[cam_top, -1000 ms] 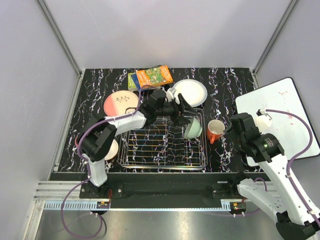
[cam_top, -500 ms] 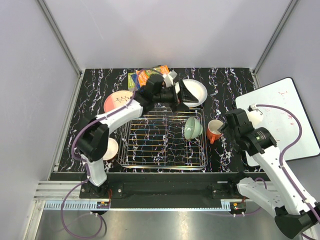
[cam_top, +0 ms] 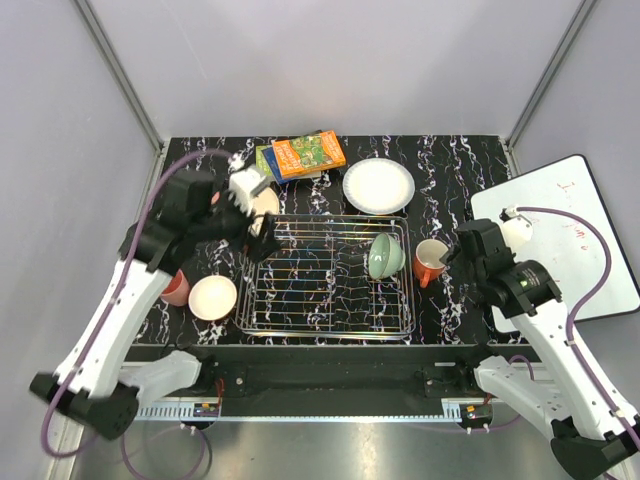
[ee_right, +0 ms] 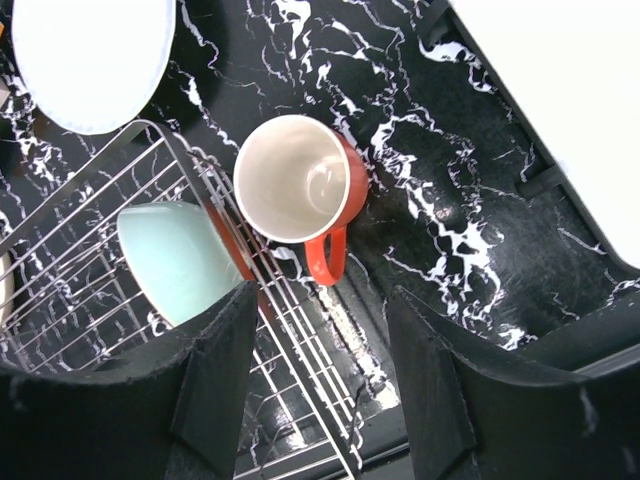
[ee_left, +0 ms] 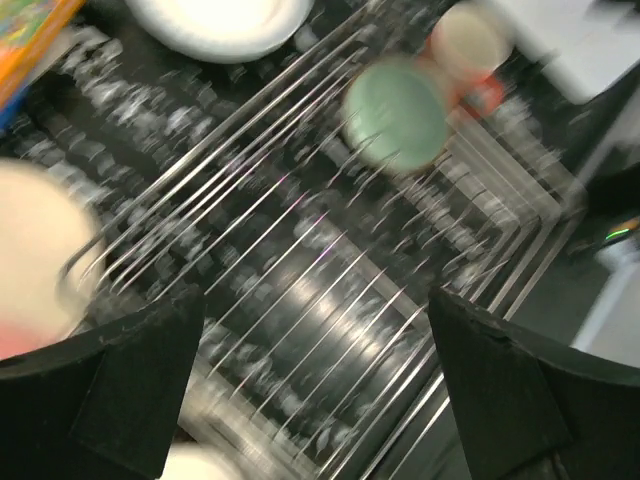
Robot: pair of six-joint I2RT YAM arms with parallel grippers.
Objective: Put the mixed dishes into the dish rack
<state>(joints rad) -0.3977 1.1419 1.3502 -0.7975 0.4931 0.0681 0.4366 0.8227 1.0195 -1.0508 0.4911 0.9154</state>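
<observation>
The left end effector [ee_left: 315, 300], released and empty, hangs over the dish rack [ee_left: 300, 340], with the pale green bowl [ee_left: 395, 115] in the rack ahead of it. The right end effector [ee_right: 322, 300], also released, hovers with the orange-red mug [ee_right: 300, 180] just ahead.

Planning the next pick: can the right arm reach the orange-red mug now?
Probably yes. The right gripper hangs open above the orange-red mug, which stands upright, nothing over it; only the dish rack rim is close beside it.
</observation>
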